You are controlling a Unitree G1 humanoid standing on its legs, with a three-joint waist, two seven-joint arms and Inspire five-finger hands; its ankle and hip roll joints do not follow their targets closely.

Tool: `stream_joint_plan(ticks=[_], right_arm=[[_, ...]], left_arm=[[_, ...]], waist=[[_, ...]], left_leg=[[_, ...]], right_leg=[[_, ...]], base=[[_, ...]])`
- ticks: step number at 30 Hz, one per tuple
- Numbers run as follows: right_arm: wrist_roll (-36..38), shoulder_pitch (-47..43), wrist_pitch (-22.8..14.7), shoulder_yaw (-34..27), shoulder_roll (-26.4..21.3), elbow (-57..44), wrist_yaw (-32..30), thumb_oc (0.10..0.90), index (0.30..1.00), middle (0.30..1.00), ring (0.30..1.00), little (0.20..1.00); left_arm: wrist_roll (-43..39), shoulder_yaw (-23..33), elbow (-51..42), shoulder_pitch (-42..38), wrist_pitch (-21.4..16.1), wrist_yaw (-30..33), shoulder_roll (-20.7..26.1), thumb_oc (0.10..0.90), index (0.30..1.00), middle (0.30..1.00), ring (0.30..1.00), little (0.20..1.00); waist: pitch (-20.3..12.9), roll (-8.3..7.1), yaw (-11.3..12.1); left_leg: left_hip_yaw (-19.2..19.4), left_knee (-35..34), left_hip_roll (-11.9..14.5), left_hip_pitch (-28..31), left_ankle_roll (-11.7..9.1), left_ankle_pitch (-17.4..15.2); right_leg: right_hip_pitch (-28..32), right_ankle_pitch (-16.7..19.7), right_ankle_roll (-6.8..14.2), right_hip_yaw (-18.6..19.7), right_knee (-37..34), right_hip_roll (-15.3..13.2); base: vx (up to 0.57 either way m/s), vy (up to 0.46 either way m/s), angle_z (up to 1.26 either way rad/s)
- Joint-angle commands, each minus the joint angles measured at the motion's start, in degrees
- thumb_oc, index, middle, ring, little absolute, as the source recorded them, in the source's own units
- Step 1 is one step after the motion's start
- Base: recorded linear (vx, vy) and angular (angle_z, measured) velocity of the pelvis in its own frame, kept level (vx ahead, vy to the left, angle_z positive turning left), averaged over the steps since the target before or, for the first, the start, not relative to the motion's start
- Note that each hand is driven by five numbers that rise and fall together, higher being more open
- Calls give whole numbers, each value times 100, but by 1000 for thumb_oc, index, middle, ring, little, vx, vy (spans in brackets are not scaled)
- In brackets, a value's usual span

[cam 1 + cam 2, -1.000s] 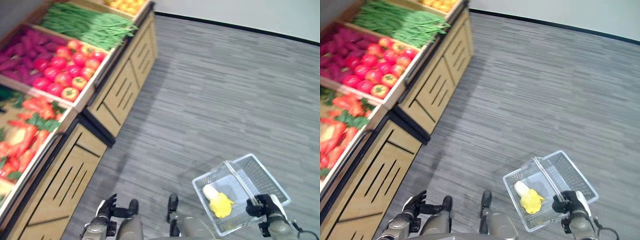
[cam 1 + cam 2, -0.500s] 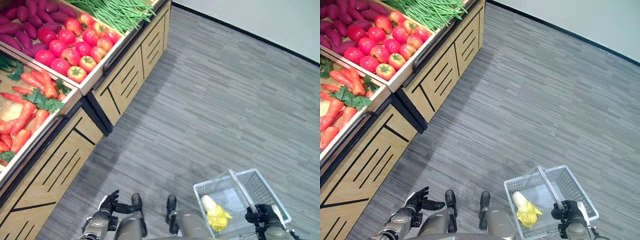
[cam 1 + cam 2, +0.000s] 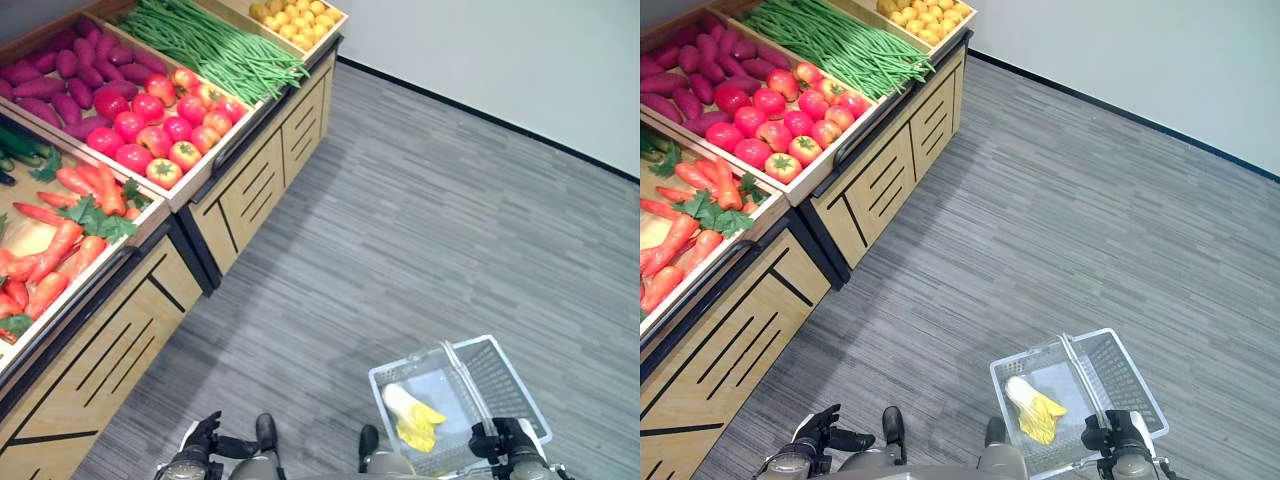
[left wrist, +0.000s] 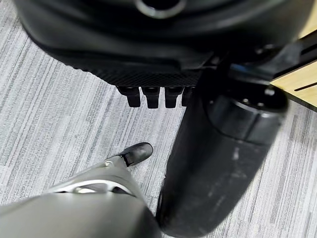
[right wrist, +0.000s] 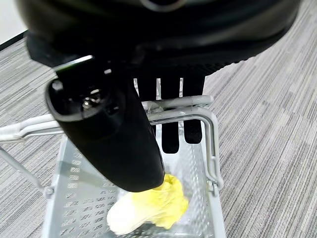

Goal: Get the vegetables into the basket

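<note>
A plastic basket (image 3: 521, 383) hangs low at my right side, with my right hand (image 3: 508, 442) shut on its handle (image 5: 174, 107). In the right wrist view the fingers (image 5: 170, 133) curl over the handle bars. One yellow and white leafy cabbage (image 3: 411, 417) lies on the basket's bottom, and shows again as the cabbage (image 5: 148, 210) below the hand. My left hand (image 3: 200, 441) hangs low at my left side, open and holding nothing, well short of the vegetable stand.
A wooden stand runs along the left with bins of carrots (image 3: 70, 235), tomatoes (image 3: 150, 125), purple sweet potatoes (image 3: 55, 80), green beans (image 3: 215, 50) and yellow fruit (image 3: 295, 15). Grey plank floor (image 3: 430, 230) spreads to the right, up to a white wall (image 3: 520, 60).
The camera has shifted, bringing the far bins and the wall more fully into view. The basket stays in my right hand with the cabbage inside, and the left hand stays low and empty.
</note>
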Motion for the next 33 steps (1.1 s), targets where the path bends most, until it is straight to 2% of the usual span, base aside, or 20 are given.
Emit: stream_joint_plan(ticks=[1, 2, 3, 5, 7, 8, 9, 10, 11, 13, 18, 21, 22, 24, 25, 26, 27, 30, 31, 33], right_arm=[[52, -297, -219, -50, -595, -96, -239, 400, 300, 300, 300, 300], [57, -344, -233, -2, -581, -44, -226, 400, 300, 300, 300, 300], [57, -344, -233, -2, -581, -44, -226, 400, 300, 300, 300, 300], [74, -378, -241, 37, -588, 69, -227, 400, 300, 300, 300, 300], [90, -401, -245, 49, -590, 109, -224, 400, 300, 300, 300, 300], [142, -373, -292, 92, -578, 7, -272, 400, 300, 300, 300, 300], [141, -367, -297, 97, -588, -13, -284, 400, 300, 300, 300, 300], [159, -317, -301, 75, -592, -69, -275, 400, 300, 300, 300, 300], [137, -249, -299, 62, -569, -104, -287, 400, 300, 300, 300, 300], [126, -257, -304, 60, -570, -133, -289, 400, 300, 300, 300, 300], [91, -162, -352, 59, -755, -259, -264, 400, 300, 300, 300, 300], [7, -110, -316, 109, -897, -358, -235, 400, 300, 300, 300, 300], [7, -84, -300, 94, -932, -408, -233, 400, 300, 300, 300, 300], [61, 31, -264, -24, -976, -439, -221, 400, 300, 300, 300, 300], [61, 34, -263, -26, -977, -441, -221, 400, 300, 300, 300, 300], [107, 179, -223, -82, -902, -418, -198, 400, 300, 300, 300, 300], [148, 268, -205, -118, -847, -379, -167, 400, 300, 300, 300, 300], [211, 345, -174, -148, -808, -292, -98, 400, 300, 300, 300, 300], [288, 360, -179, -180, -766, -217, -36, 400, 300, 300, 300, 300], [325, 363, -169, -228, -781, -169, 7, 400, 300, 300, 300, 300]], left_arm=[[40, 316, -90, 7, -113, 117, 129, 900, 1000, 1000, 1000, 1000], [33, 326, -46, -9, -112, 101, 124, 900, 1000, 1000, 1000, 1000], [34, 327, -46, -9, -112, 101, 124, 900, 1000, 1000, 1000, 1000], [13, 329, 9, -35, -108, 101, 122, 900, 1000, 1000, 1000, 1000], [4, 339, 27, -49, -105, 96, 122, 900, 1000, 1000, 1000, 1000], [-63, 319, 59, -101, -110, 100, 145, 900, 1000, 1000, 1000, 1000], [-92, 325, 65, -116, -107, 103, 148, 900, 1000, 1000, 1000, 1000], [-114, 339, 89, -127, -96, 100, 163, 900, 1000, 1000, 1000, 1000], [-114, 381, 106, -129, -79, 92, 181, 900, 1000, 1000, 1000, 1000], [-132, 401, 130, -124, -56, 97, 178, 900, 1000, 1000, 1000, 1000], [-165, 506, 187, -107, 14, 107, 125, 900, 1000, 1000, 1000, 1000], [-86, 465, 173, -136, 46, 132, 82, 900, 1000, 1000, 1000, 1000], [-81, 447, 163, -151, 60, 136, 68, 900, 1000, 1000, 1000, 1000], [-63, 412, 125, -192, 82, 128, 55, 900, 1000, 1000, 1000, 1000], [-63, 411, 124, -191, 82, 128, 55, 900, 1000, 1000, 1000, 1000], [-12, 401, 126, -196, 100, 127, 53, 900, 1000, 1000, 1000, 1000], [21, 404, 131, -195, 105, 129, 53, 900, 1000, 1000, 1000, 1000], [68, 385, 140, -180, 108, 132, 38, 900, 1000, 1000, 1000, 1000], [127, 348, 156, -136, 111, 129, 54, 900, 1000, 1000, 1000, 1000], [190, 312, 161, -115, 105, 129, 53, 900, 1000, 1000, 1000, 1000]], waist=[[424, 167, 6], [435, 221, -17], [438, 222, -19], [467, 257, -82], [482, 261, -97], [530, 231, -170], [547, 220, -170], [549, 195, -178], [526, 186, -152], [515, 163, -160], [373, 297, -96], [356, 392, -99], [366, 393, -109], [387, 367, -215], [397, 368, -208], [360, 375, -296], [329, 403, -341], [274, 483, -409], [225, 563, -457], [238, 619, -456]], left_leg=[[-402, 284, -4, 234, -153, -301], [-526, 359, 4, 277, -171, -343], [-529, 359, 4, 279, -171, -343], [-821, 389, 7, 348, -247, -353], [-944, 401, 4, 366, -264, -363], [-1346, 459, -3, 379, -313, -396], [-1464, 484, -5, 373, -333, -409], [-1546, 507, -16, 369, -350, -428], [-1644, 565, 4, 325, -389, -410], [-1674, 549, 18, 310, -413, -390], [-2035, 467, 354, 191, -697, -143], [-2233, 397, 425, 54, -805, 59], [-2211, 457, 414, 6, -816, 65], [-1651, 768, 487, -25, -779, -19], [-1648, 783, 491, -18, -780, -34], [-1208, 860, 646, 91, -808, -13], [-1066, 896, 725, 186, -827, -16], [-991, 780, 806, 324, -864, -60], [-848, 456, 840, 375, -876, 0], [-842, 286, 777, 406, -855, 18]], right_leg=[[117, 1042, 186, 743, 428, -48], [5, 689, 60, 878, 222, 145], [9, 688, 60, 875, 222, 145], [-134, 414, 12, 1189, -272, 342], [-189, 379, 13, 1344, -379, 416], [-356, 284, -4, 1895, -568, 656], [-383, 251, -19, 1929, -562, 695], [-373, 224, -33, 1861, -532, 687], [-277, 3, -63, 1773, -551, 690], [-236, -16, -105, 1670, -568, 687], [67, -231, -394, 1304, -795, 954], [106, -300, -500, 1100, -828, 996], [103, -292, -523, 1060, -825, 974], [99, -290, -559, 885, -795, 836], [109, -296, -559, 888, -790, 839], [93, -277, -583, 755, -799, 772], [91, -290, -586, 661, -799, 748], [102, -311, -552, 561, -783, 725], [118, -273, -485, 475, -804, 660], [154, -270, -435, 397, -801, 579]], base=[[145, 66, 49], [129, 32, 63], [125, -21, 52], [137, -94, 43], [104, -126, 71], [94, -195, 104], [115, -256, 115], [44, -204, 78], [19, -223, 107], [-1, -219, 111], [6, -325, 46], [-45, -213, 44], [-57, -128, 52], [-62, -55, 63], [-73, -15, 68], [-52, -22, 63], [-54, -10, 49], [14, 36, 60], [37, 138, 55], [40, 185, 41]])
